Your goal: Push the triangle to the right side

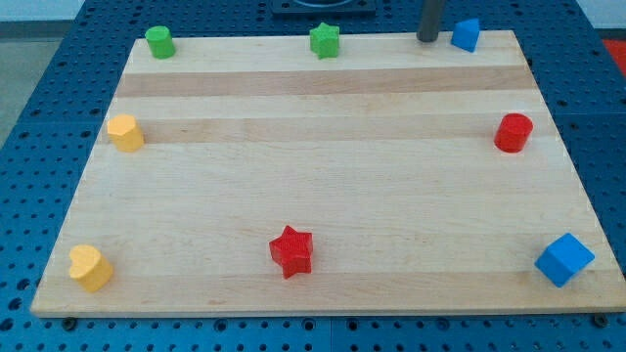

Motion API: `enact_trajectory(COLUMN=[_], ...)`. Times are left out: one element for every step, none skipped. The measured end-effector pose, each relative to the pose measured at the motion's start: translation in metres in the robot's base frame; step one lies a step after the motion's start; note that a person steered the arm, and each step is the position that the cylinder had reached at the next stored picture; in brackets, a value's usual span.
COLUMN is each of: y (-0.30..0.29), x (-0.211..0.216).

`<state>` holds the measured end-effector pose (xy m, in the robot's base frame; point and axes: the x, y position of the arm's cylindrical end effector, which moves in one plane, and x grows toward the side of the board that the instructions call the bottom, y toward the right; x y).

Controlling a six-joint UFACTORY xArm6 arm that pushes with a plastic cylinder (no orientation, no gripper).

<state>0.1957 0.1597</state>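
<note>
Two green, yellow, red, blue blocks

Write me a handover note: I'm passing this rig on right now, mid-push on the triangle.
My tip sits at the board's top edge, just left of the blue triangle, close to or touching it.
The triangle is near the top right corner, short of the board's right edge.
Left: push it on to the right.
Other blocks lie clear of that path; nearest is the red cylinder, lower down the right side.
</note>
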Motion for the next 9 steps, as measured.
enact_trajectory(y=[0.01,0.018,0.027,0.042,0.044,0.044,0.02,0.013,0.063], x=[-0.004,-0.004,-0.004,-0.004,-0.004,-0.004,0.001,0.037,0.071])
